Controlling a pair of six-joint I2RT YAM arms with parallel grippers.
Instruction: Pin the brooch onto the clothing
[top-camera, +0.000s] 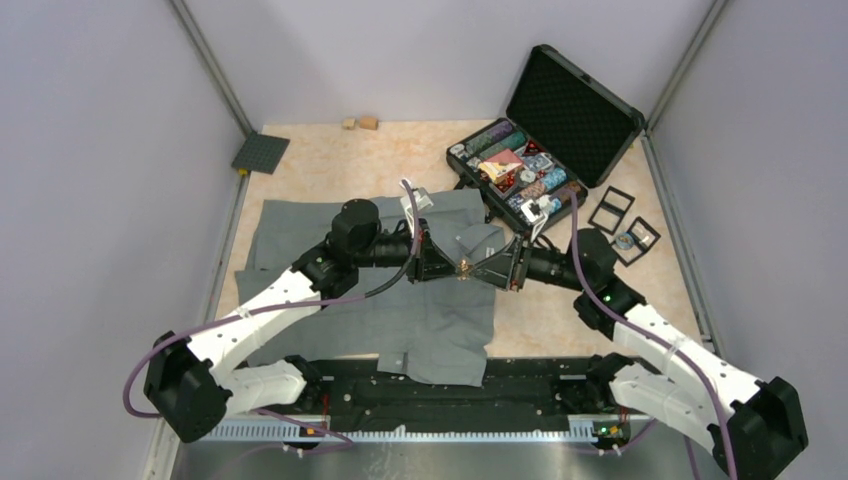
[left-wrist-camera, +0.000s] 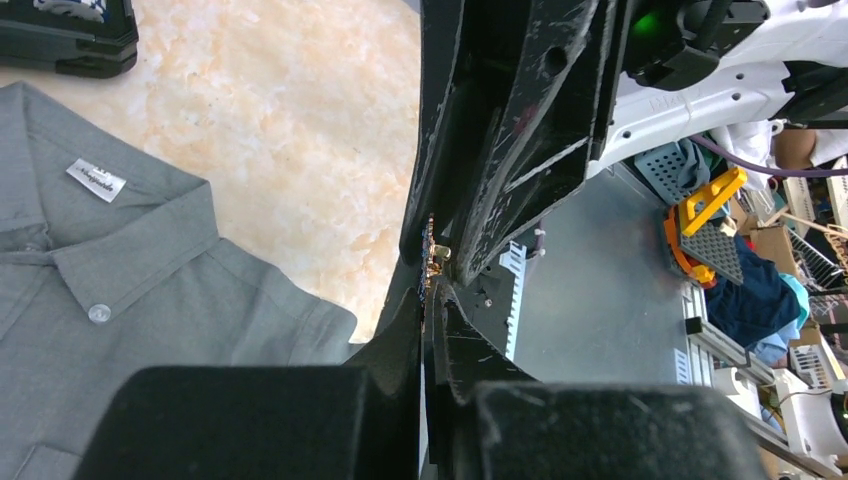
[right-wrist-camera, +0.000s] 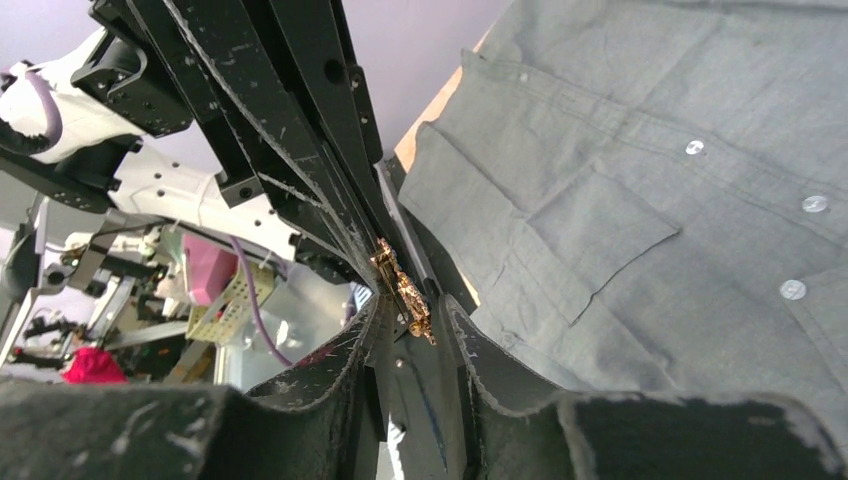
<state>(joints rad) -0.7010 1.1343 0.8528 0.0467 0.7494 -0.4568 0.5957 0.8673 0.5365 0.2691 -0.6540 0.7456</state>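
A marbled peach bench (top-camera: 330, 160) carries the grey woven shirt (top-camera: 420, 320), spread flat from its centre to the near edge. Above the shirt's far right part, the scuffed black left gripper (top-camera: 456, 268) jaws clench a knobbly gold brooch (right-wrist-camera: 403, 295). The right gripper (top-camera: 474, 268) jaws flank it, slightly parted; whether they grasp it I cannot tell.

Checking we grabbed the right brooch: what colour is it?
Gold brooch, clearest in the right wrist view.
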